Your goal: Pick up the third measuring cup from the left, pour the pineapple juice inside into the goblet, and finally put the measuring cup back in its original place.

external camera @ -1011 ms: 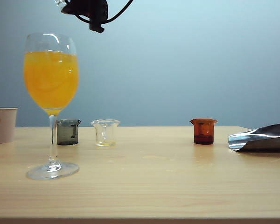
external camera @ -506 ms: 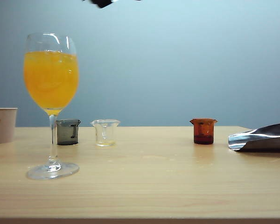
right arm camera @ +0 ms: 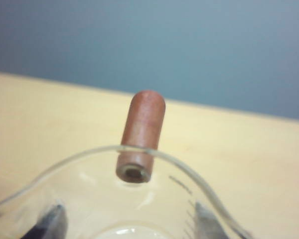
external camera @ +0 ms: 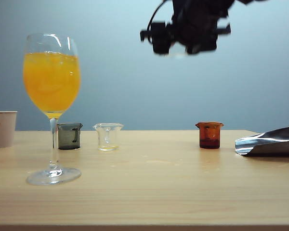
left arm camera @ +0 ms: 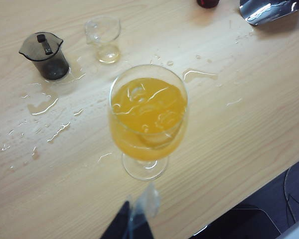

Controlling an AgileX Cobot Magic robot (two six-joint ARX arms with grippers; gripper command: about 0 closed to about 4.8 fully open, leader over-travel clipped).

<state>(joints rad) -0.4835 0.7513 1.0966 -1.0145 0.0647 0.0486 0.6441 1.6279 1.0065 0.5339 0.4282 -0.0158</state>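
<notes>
The pale wood table [external camera: 154,192] is mostly bare, with small puddles around the goblet [external camera: 52,82], which stands at the near left with orange-yellow drink filling most of its bowl. My right gripper [external camera: 195,41] hangs high above the middle of the table, right of the goblet and well apart from it. Its jaws are part-way closed around the third measuring cup [right arm camera: 189,199], with a dark finger [right arm camera: 52,221] pressed to each side of the clear wall. The reddish-brown stub handle [right arm camera: 142,129] points away from me. I cannot tell whether any pineapple juice is left in the cup. I judge the pour done and the return to be the step in hand. Next I must come down level onto the original place [external camera: 159,139], the gap between the clear flared cup [external camera: 108,136] and the amber cup [external camera: 210,134], and then let go. My left gripper [left arm camera: 132,224] shows only a dark tip near the goblet's foot, and it is fully shut on nothing.
</notes>
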